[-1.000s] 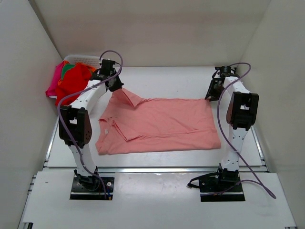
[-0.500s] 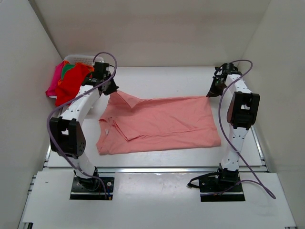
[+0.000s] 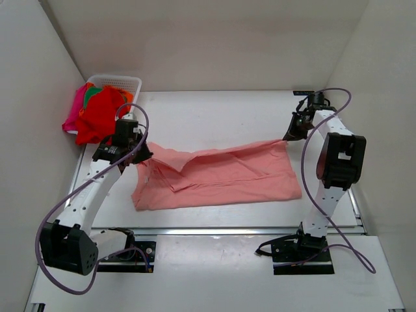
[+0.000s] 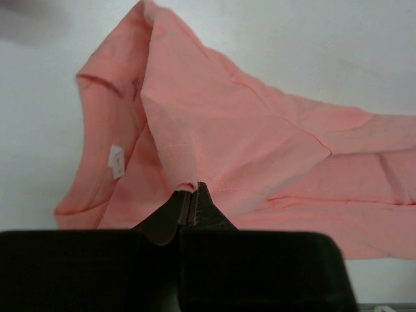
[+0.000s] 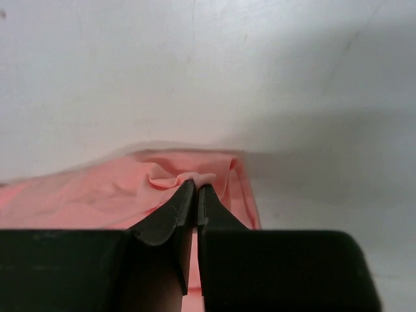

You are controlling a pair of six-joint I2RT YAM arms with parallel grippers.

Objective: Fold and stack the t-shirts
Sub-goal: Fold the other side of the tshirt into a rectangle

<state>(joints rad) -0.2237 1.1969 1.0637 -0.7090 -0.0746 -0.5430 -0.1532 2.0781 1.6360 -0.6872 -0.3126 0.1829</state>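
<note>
**Left gripper**: fingers pressed together on a stitched hem of the salmon-pink shirt. **Right gripper**: fingers likewise pinching a puckered corner of the same shirt. Within the last second the left gripper has drawn away from the white lattice basket, and the shirt's far edge now hangs as a sagging ridge between the two grips. A lengthwise fold appears to be under way. The cloth is thin, matte and softly creased, with a white label at the collar. The shirt lies right of the basket, which holds a heaped red shirt.
</note>
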